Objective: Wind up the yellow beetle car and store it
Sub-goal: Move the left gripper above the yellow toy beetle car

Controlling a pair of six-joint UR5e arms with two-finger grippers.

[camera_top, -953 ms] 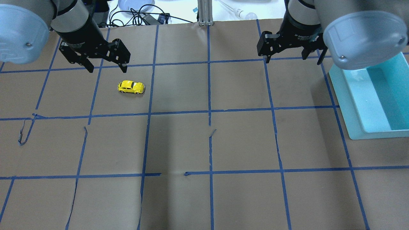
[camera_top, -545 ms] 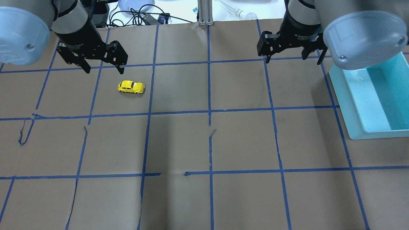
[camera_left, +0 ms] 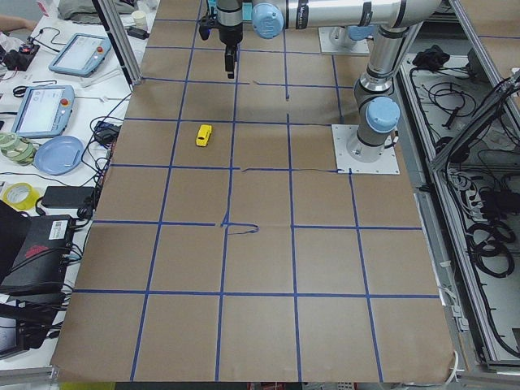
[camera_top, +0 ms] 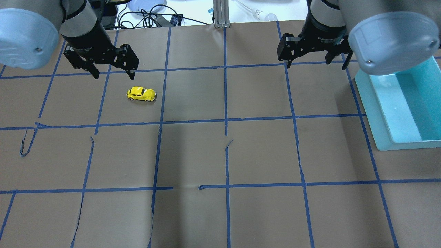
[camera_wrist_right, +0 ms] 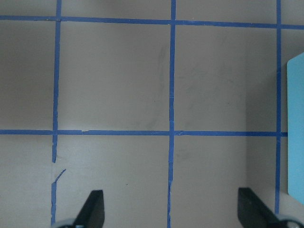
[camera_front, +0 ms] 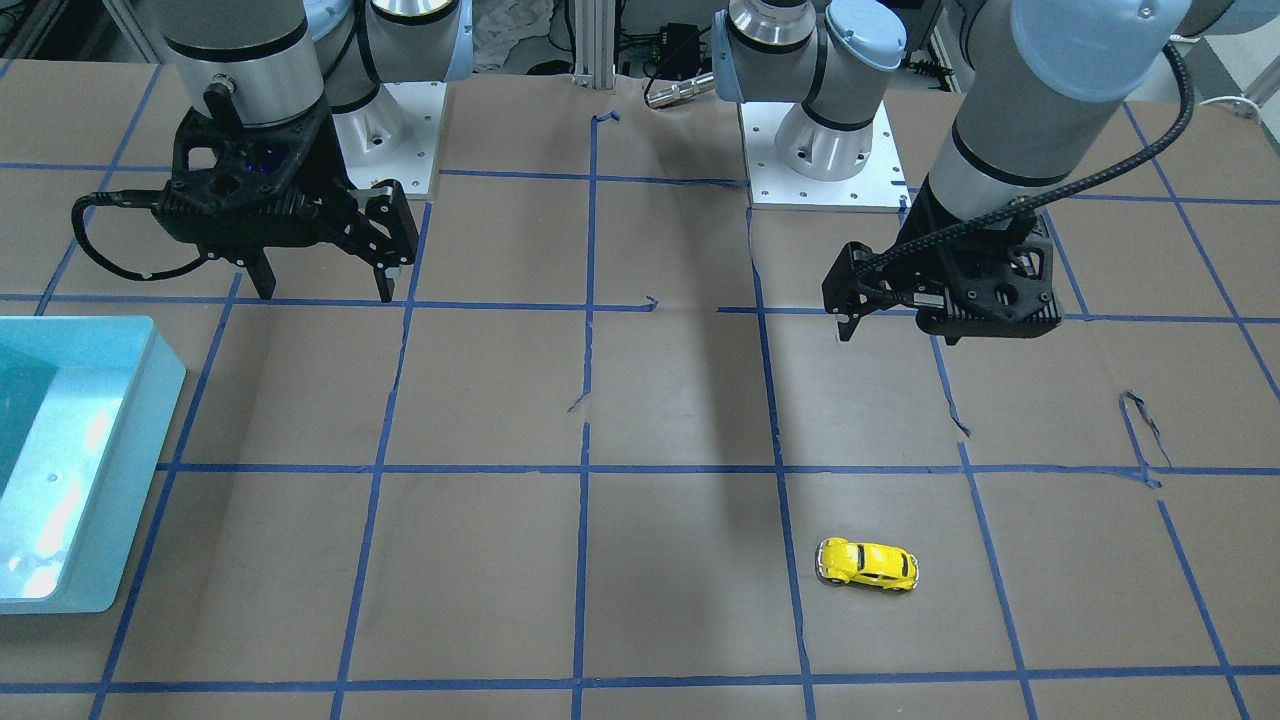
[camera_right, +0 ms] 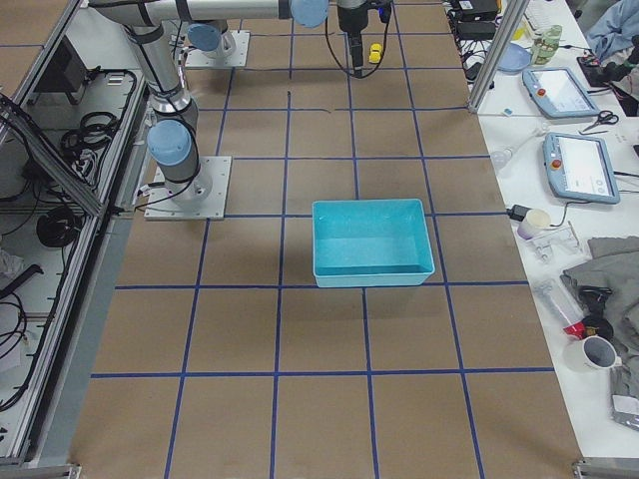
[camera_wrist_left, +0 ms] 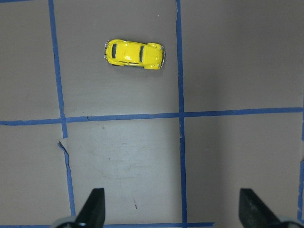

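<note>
The yellow beetle car (camera_top: 141, 93) (camera_front: 868, 565) (camera_left: 203, 135) sits on its wheels on the brown paper, alone in a taped square. My left gripper (camera_top: 113, 75) (camera_front: 895, 335) hangs open above the table, just behind and to the left of the car. In the left wrist view the car (camera_wrist_left: 135, 53) lies well ahead of the open gripper (camera_wrist_left: 173, 211), with nothing between the fingers. My right gripper (camera_top: 316, 65) (camera_front: 326, 292) (camera_wrist_right: 171, 211) is open and empty over bare paper, next to the teal bin (camera_top: 379, 113).
The teal bin (camera_front: 140, 420) (camera_right: 369, 269) stands at the table's right side, nothing visible inside it. Blue tape lines grid the paper, torn in places (camera_top: 26, 144). Cables and a plate (camera_top: 146, 5) lie beyond the far edge. Both arm bases (camera_front: 820, 150) sit at the robot's side.
The left gripper has shifted slightly sideways and back near the car, staying open. The car, the right arm and the bin have not moved.
</note>
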